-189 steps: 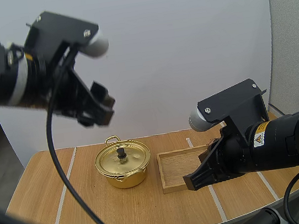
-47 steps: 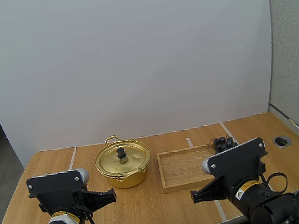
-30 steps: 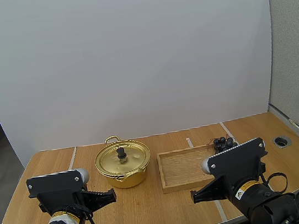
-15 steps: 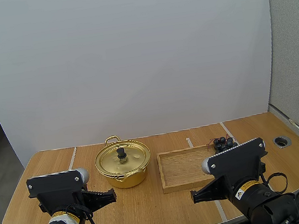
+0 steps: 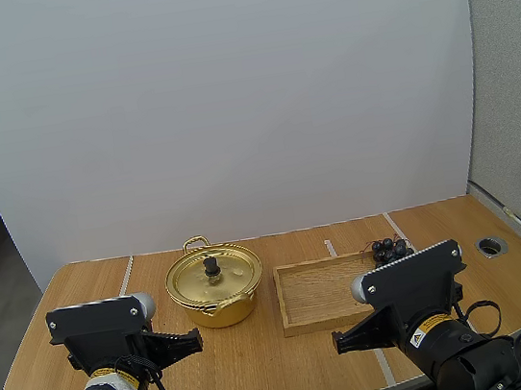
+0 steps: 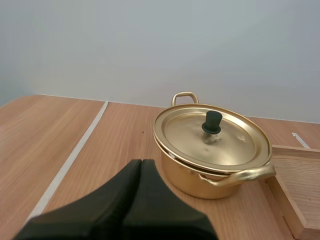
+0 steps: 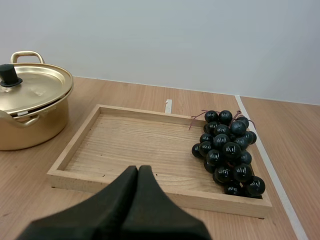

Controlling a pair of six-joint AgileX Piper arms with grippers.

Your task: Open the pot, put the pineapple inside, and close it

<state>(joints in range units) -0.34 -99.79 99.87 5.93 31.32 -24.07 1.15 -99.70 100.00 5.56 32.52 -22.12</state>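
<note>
A gold pot (image 5: 216, 298) stands left of centre on the table with its lid (image 5: 204, 278) on, black knob (image 5: 211, 264) upright. A bunch of dark grapes (image 5: 389, 251) lies at the right end of a wooden tray (image 5: 318, 295). My left gripper (image 5: 196, 341) sits low near the front edge, shut, short of the pot (image 6: 186, 174) and its lid (image 6: 190, 131). My right gripper (image 5: 340, 342) is shut too, in front of the tray (image 7: 125, 145), with the grapes (image 7: 227, 150) beyond it. In both wrist views the fingers (image 6: 141, 165) (image 7: 138, 170) lie together as one wedge.
The tray lies right beside the pot (image 7: 30, 112) on the wooden table (image 5: 81, 298). Pale tape lines (image 5: 124, 270) cross the tabletop. A round hole (image 5: 490, 245) is set in the table's far right.
Some six seconds ago both arms were raised over the table; they now rest low at the front edge. Nothing has moved in the last second.
</note>
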